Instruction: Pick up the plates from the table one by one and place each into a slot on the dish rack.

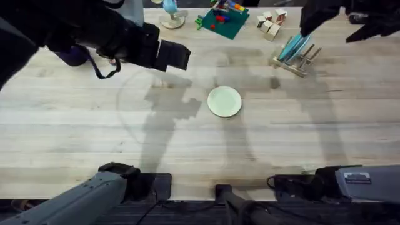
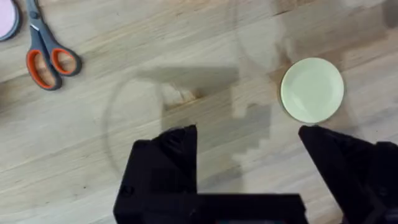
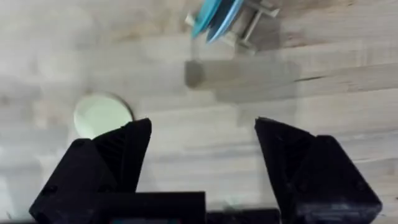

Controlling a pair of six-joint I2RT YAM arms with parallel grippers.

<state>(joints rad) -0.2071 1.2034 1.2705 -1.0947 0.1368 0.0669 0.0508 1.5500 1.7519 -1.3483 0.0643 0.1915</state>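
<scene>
Three plates are in view. We count one pale cream-yellow plate (image 1: 224, 101) lying flat on the wooden plank table (image 1: 75, 131), and two blue plates (image 1: 294, 47) standing on edge between the pegs of the dish rack (image 1: 296, 59). We also count one pair of orange-handled scissors (image 2: 45, 48) and the rim of one pink dish (image 2: 7, 20).

Both pairs of jaws stand spread with nothing between them. In the left wrist view, the cream-yellow plate lies just beyond the tip of one finger of the left gripper (image 2: 247, 140); the scissors and pink dish lie well apart from it. In the right wrist view, the same plate sits just past one finger of the right gripper (image 3: 203, 132), and the rack stands well beyond the gap between its jaws.

Bare tabletop surrounds the cream-yellow plate on all sides. The rack sits near the far table edge, beside a pile of wooden blocks (image 1: 271, 23).

All three plates are round, smooth and thin. The rack consists of light wooden dowels on a slatted base. The tabletop shows long grain lines.
</scene>
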